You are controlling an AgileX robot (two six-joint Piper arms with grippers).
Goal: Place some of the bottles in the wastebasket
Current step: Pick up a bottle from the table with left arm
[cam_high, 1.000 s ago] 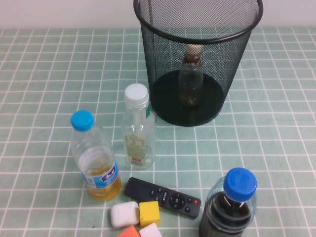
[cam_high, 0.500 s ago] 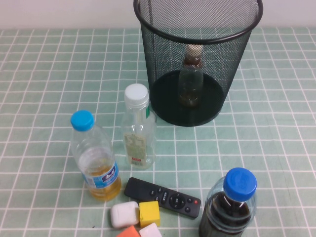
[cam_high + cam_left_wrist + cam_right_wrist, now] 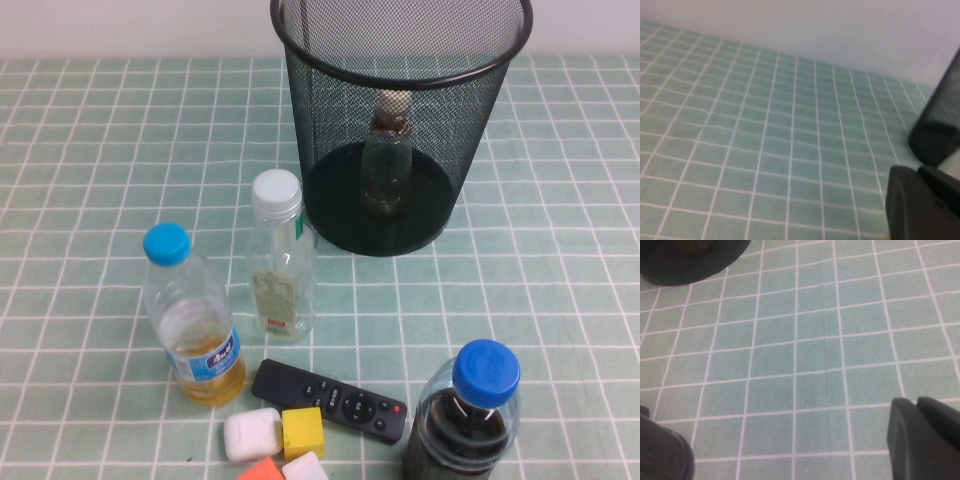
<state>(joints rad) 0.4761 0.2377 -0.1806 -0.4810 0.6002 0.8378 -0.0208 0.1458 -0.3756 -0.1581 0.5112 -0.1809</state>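
Squat bottle (image 3: 386, 165) standing inside wastebasket (image 3: 400, 120), upper centre; tall bottle (image 3: 280, 260) standing mid-frame. Right gripper (image 3: 790, 450) hanging open over bare tiles, apart from both; left gripper (image 3: 925, 205) away from basket base, fingers undeterminable.

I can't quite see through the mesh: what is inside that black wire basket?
Inside the wastebasket one small clear bottle with a beige cap stands upright on the black base. The mesh blurs finer detail. Neither the left gripper nor the right gripper is near it.

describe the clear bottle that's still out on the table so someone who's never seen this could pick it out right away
Start at the black mesh wastebasket at the far side of the table; just in front of its left side stands the white-capped bottle, upright on the green checked cloth. Unlike the yellow-liquid bottle and the dark-liquid bottle, both blue-capped, it looks empty. Neither the left gripper nor the right gripper is near it.
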